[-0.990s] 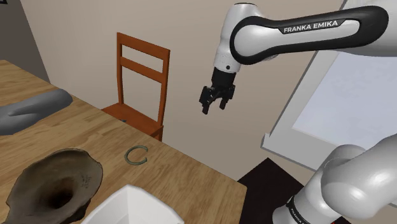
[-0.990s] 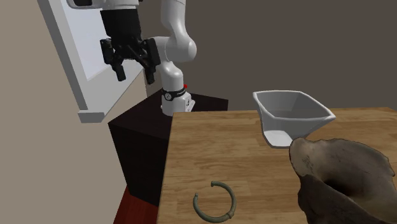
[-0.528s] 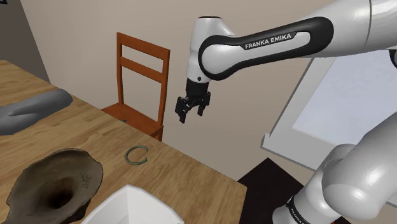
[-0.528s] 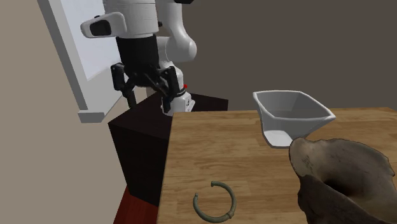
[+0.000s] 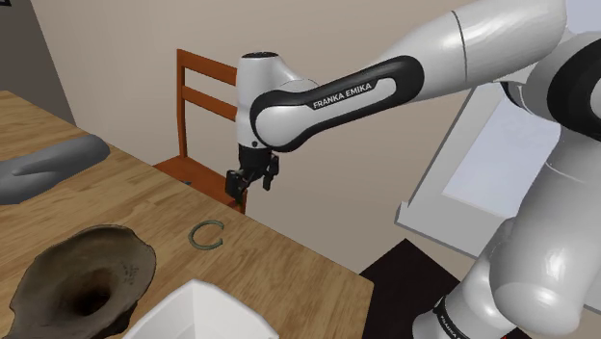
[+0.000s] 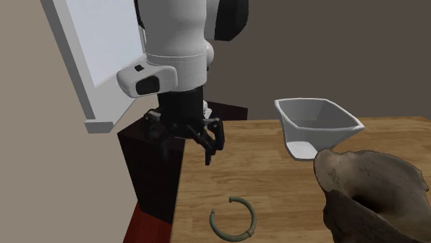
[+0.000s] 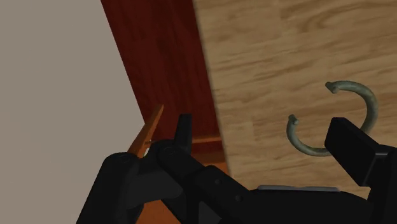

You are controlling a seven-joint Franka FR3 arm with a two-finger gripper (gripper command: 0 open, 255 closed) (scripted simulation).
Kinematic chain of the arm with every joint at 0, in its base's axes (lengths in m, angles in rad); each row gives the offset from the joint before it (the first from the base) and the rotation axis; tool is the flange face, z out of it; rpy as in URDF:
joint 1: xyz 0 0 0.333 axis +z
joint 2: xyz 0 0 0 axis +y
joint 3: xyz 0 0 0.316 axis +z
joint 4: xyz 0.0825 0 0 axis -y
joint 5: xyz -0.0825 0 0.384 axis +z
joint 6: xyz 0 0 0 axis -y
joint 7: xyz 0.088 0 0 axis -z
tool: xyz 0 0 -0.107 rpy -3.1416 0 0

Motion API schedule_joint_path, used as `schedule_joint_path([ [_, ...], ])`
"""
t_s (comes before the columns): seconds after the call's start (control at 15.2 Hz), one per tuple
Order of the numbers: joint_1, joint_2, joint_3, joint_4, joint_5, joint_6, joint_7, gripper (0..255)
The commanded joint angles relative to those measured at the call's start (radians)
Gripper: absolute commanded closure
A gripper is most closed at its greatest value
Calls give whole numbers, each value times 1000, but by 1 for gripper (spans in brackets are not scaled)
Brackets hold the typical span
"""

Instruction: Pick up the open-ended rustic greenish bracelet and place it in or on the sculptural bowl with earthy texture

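The greenish open-ended bracelet point(image 5: 206, 235) lies flat on the wooden table point(image 5: 289, 265), close to its edge. In the second exterior view the bracelet point(image 6: 233, 218) sits at the bottom, left of the rough brown sculptural bowl point(image 6: 373, 193). That bowl point(image 5: 82, 279) stands at the shoulder view's lower left. My gripper point(image 5: 248, 181) hangs open and empty in the air over the table edge, up and to the right of the bracelet. From the wrist camera the bracelet point(image 7: 368, 105) lies by the right finger point(image 7: 350, 146), which covers part of it.
A white angular bowl point(image 6: 318, 124) stands between the earthy bowl and my stand point(image 6: 155, 166). A wooden chair point(image 5: 217, 116) is pushed against the table's far edge under my arm. A grey elongated object point(image 5: 48, 166) lies at the shoulder view's far left.
My arm has swung down and toward the shoulder view's left, bringing the open gripper from high beside the stand to just above the table edge near the bracelet. The bracelet has not moved.
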Motion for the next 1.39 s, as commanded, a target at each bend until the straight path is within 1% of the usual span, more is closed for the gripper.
schedule_joint_path([
  [0.0,22,77,7,67,-41,1,21,0],
  [0.33,96,266,8,235,-135,-5,64,0],
  [0.4,107,289,7,257,-145,-7,68,0],
  [0.92,112,338,-7,223,-168,74,82,0],
  [1.32,112,338,-7,223,-168,73,82,0],
])
